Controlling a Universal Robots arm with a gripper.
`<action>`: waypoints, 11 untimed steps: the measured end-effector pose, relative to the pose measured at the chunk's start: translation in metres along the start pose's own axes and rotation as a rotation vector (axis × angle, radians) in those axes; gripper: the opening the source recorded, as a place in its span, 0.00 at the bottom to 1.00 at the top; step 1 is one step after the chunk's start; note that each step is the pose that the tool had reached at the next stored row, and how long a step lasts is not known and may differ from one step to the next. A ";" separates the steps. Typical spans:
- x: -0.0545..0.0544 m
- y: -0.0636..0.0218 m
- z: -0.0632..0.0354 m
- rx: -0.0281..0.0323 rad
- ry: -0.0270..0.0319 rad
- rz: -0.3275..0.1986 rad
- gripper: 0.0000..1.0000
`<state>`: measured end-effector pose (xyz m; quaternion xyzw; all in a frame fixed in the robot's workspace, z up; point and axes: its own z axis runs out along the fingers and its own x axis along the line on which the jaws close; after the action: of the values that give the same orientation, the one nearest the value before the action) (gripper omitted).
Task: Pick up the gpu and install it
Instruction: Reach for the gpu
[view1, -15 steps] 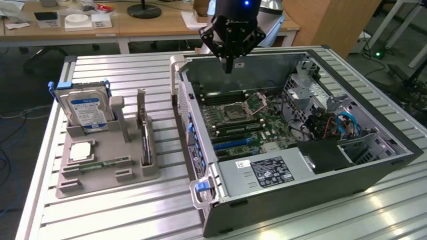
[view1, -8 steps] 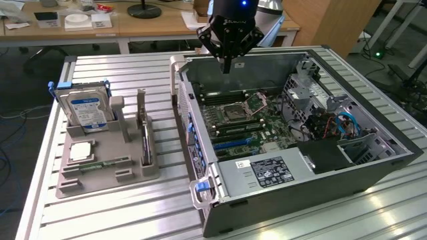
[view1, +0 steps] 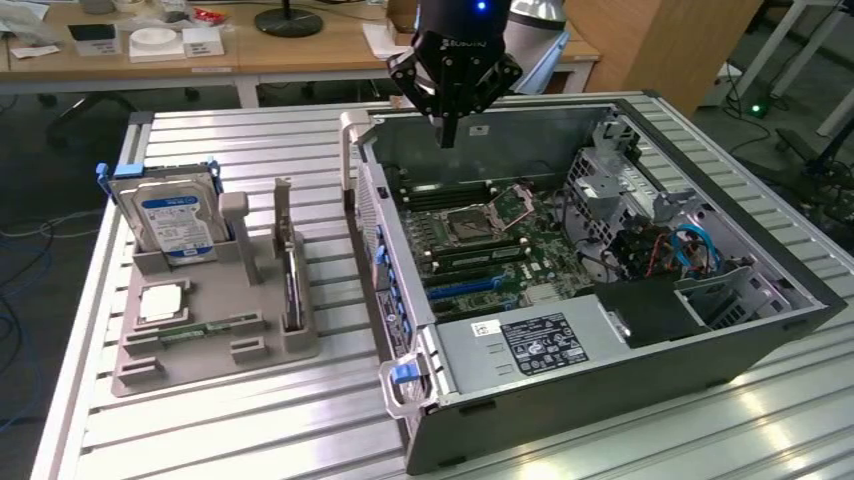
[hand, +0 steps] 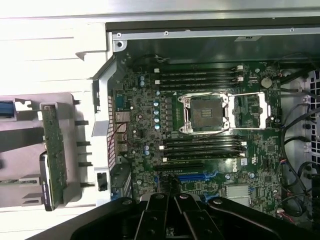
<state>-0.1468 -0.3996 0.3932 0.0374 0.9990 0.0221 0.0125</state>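
A silver, blue-labelled hard drive (view1: 170, 215) stands upright in a grey holder (view1: 214, 350) on the slatted metal bench (view1: 240, 140). A narrow green memory stick (view1: 210, 328) lies flat in the holder, near a pale square chip (view1: 160, 302). To the exterior view's right an open computer case (view1: 641, 395) lies on its side.

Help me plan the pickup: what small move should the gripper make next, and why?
Probably a sideways move toward the exterior view's left, to get above the gpu. The gripper hangs shut and empty over the open computer case, while the gpu stands upright in the grey holder beside the case, not yet picked up.
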 end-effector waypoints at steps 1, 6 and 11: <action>0.001 -0.0001 0.0000 0.0001 0.0000 0.000 0.10; 0.004 -0.0005 -0.0002 0.0001 0.0001 0.000 0.10; 0.008 -0.0010 -0.0002 0.0000 0.0000 0.000 0.10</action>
<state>-0.1547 -0.4000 0.3932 0.0374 0.9990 0.0221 0.0125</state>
